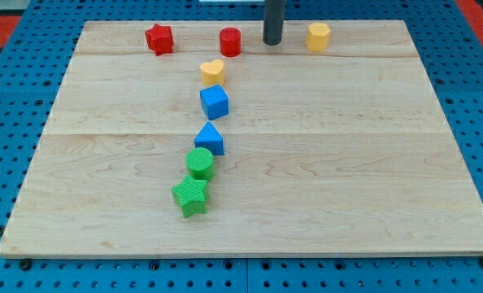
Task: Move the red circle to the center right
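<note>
The red circle (230, 41) stands near the view's top edge of the wooden board (372, 163), a little left of the middle. My tip (272, 41) is down on the board just to the right of the red circle, with a small gap between them. A yellow hexagon (319, 36) sits to the right of my tip. A red star (159, 38) sits to the left of the red circle.
A yellow heart (212, 72), a blue cube (214, 102), a blue triangle (211, 139), a green circle (199, 163) and a green star (191, 196) form a line running down the board's middle-left. Blue pegboard surrounds the board.
</note>
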Robot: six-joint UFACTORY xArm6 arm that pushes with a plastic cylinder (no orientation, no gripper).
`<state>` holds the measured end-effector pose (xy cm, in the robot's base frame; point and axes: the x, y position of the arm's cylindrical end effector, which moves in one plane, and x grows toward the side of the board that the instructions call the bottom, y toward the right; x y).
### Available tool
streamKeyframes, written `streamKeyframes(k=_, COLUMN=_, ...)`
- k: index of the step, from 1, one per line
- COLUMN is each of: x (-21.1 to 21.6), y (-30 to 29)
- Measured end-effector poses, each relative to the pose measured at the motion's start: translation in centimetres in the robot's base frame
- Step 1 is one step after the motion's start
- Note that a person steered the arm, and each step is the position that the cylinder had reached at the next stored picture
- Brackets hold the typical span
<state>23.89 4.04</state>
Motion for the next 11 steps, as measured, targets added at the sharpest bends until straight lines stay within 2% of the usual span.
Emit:
streamKeyframes(k=3, x=-2.0, y=-9.8)
streamKeyframes(k=5, x=1.0, y=-8.6)
streamKeyframes(k=6, x=2.1, y=-11.7)
streamKeyframes(k=7, x=4.2, y=-3.9)
streamKeyframes(k=8, x=9.5, y=4.9)
streamKeyframes(k=9, x=14.8, y=11.1)
streamKeyframes(k=10, x=13.6, y=7.4)
streamKeyframes(k=11, x=15.2, y=1.2)
